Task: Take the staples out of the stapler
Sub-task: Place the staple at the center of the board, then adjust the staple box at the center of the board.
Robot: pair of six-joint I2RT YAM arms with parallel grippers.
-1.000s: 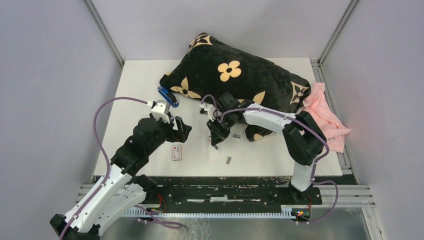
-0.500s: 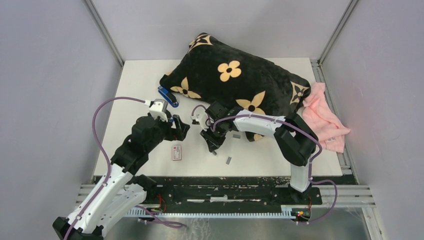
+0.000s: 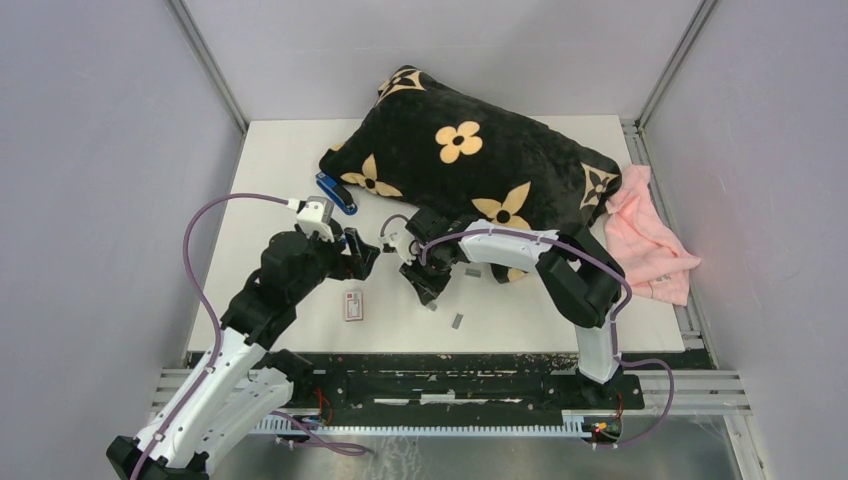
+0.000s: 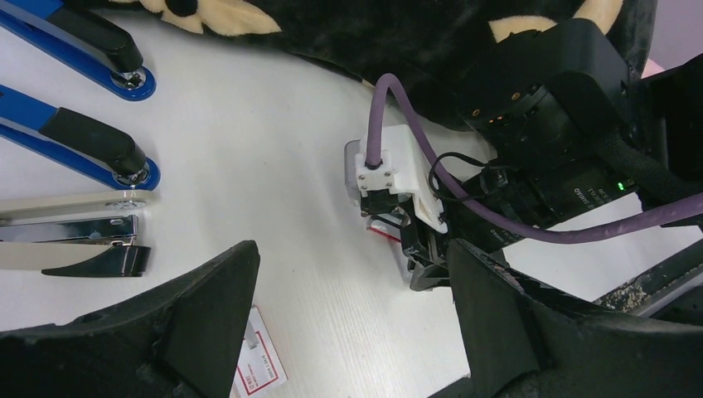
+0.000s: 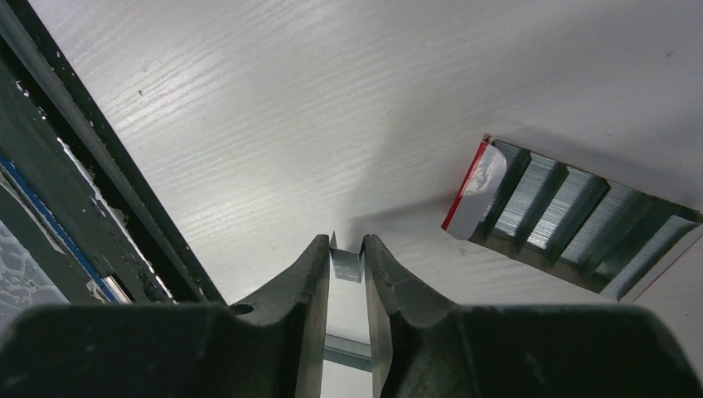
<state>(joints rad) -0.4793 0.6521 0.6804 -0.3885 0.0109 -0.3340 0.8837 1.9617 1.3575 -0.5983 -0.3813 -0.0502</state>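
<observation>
Pinching a short silvery-grey strip of staples in the right gripper at the white table.
Gripping it at the fingertips, near an open white-and-red box of staples, with the left gripper spread wide beside the cream-and-chrome stapler.

We see a white table bearing a black plush cushion patterned with cream flowers and four-point stars. At the table's right edge lies a pale pink cloth. The blue stapler has black parts; the other stapler is cream and chrome. The small box is white with red print. The staple strip is silvery grey. Purple cables trail along white-and-black arms.
</observation>
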